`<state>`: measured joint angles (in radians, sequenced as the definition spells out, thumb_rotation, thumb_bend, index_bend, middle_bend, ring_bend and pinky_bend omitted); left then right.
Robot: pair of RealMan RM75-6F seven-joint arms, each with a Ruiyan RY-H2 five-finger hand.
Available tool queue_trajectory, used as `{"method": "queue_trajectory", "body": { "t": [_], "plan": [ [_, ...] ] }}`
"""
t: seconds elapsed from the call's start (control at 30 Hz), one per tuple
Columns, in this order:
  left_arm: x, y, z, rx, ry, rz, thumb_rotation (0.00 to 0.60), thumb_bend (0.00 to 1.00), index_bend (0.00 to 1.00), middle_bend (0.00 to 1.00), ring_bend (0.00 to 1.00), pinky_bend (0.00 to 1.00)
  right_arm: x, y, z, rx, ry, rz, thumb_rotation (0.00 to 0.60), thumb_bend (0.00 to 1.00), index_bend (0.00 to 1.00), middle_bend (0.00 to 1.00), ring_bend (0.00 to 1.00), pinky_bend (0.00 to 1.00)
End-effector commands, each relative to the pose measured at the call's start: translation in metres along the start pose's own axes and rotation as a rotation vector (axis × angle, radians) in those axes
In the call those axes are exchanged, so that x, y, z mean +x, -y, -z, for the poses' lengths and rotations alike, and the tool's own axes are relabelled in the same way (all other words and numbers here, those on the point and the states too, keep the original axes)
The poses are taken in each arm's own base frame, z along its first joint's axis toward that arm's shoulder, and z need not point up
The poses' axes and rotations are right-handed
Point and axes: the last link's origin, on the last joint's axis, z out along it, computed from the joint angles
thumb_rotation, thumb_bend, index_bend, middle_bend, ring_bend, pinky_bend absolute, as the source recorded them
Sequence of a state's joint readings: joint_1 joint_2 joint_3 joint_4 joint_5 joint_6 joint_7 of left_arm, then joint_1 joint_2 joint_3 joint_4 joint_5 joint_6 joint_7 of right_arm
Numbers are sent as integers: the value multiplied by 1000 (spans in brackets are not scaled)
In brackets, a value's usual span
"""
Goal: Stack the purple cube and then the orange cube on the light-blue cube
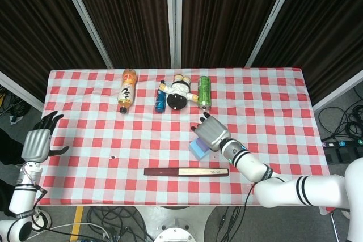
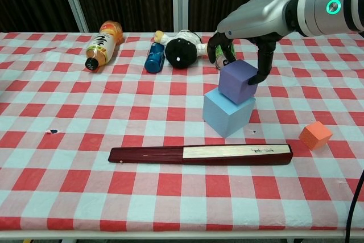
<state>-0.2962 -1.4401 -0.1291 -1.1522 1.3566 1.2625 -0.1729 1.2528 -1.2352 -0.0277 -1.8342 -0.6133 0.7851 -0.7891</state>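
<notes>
In the chest view my right hand [image 2: 245,32] grips the purple cube [image 2: 238,81] from above, and the cube sits on top of the light-blue cube [image 2: 226,114], slightly tilted. From the head view the right hand [image 1: 209,131] covers the purple cube, and much of the light-blue cube [image 1: 197,149] shows. The small orange cube [image 2: 315,135] lies on the cloth to the right, apart from the stack; the head view hides it behind my right arm. My left hand [image 1: 38,141] hangs open off the table's left edge, holding nothing.
A dark folded fan [image 2: 200,154] lies just in front of the stack. Along the back lie an orange-drink bottle [image 2: 101,44], a blue can [image 2: 154,57], a black-and-white doll [image 2: 182,49] and a green can [image 2: 222,53] right behind my right hand.
</notes>
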Motion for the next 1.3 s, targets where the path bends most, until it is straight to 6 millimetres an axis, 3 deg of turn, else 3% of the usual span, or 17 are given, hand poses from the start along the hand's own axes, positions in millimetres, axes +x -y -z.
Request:
{"method": "queue_trajectory", "body": {
  "t": [0.03, 0.83, 1.3],
  "plan": [
    [0, 0, 0, -1, -1, 1, 600, 88, 208, 180, 127, 237, -1, 2, 0, 4, 6, 0, 600, 175, 240, 505, 192, 114],
    [2, 0, 0, -4, -4, 15, 600, 88, 208, 180, 128, 237, 0, 10, -4, -4, 8, 10, 600, 149, 242, 502, 192, 103],
    [1, 1, 0, -1, 1, 16, 600, 87, 208, 180, 128, 237, -1, 11, -4, -2, 22, 8, 600, 87, 228, 436, 170, 53]
  ]
}}
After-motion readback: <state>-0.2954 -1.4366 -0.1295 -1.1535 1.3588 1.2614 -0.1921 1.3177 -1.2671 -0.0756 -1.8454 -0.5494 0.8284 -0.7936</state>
